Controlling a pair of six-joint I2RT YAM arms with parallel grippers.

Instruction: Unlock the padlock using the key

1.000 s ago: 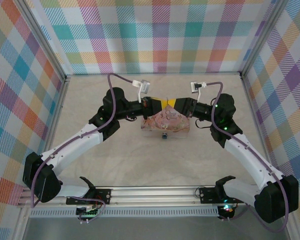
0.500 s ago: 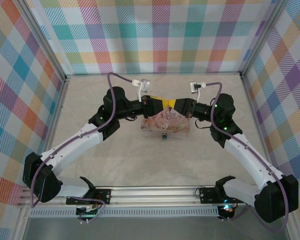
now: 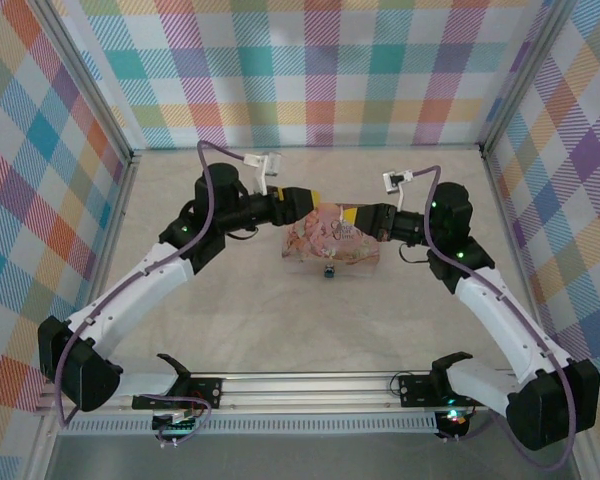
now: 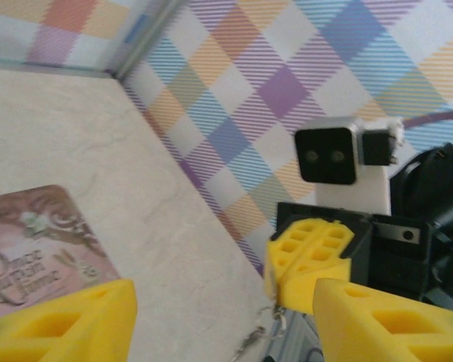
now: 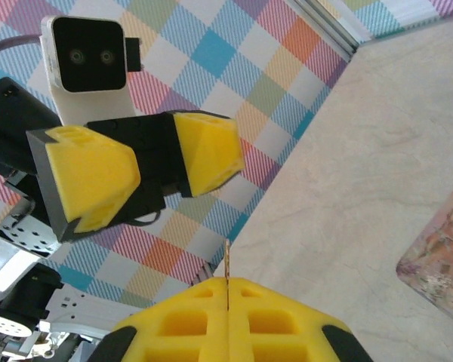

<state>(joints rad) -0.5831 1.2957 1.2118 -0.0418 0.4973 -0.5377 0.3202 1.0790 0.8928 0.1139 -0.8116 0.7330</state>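
Clamps right gripper tight on the key, with blade poking straight out. Holds left gripper released, just opposite. Needs lowering toward the padlock at near edge of the tin; steady lock with left, align blade squarely, then turn.

The pink floral tin blocks the middle of the table. Above its far edge the left gripper, fingers spread, and the right gripper close in from either side, with only a narrow gap between them. The key pokes out of the right gripper's closed tips into that gap. The padlock sits at the tin's near edge. From there to the aluminium rail the tabletop is open. The strip behind the tin, up to the plaid back wall, is open too. Both forearms slant across the tin's flanks.
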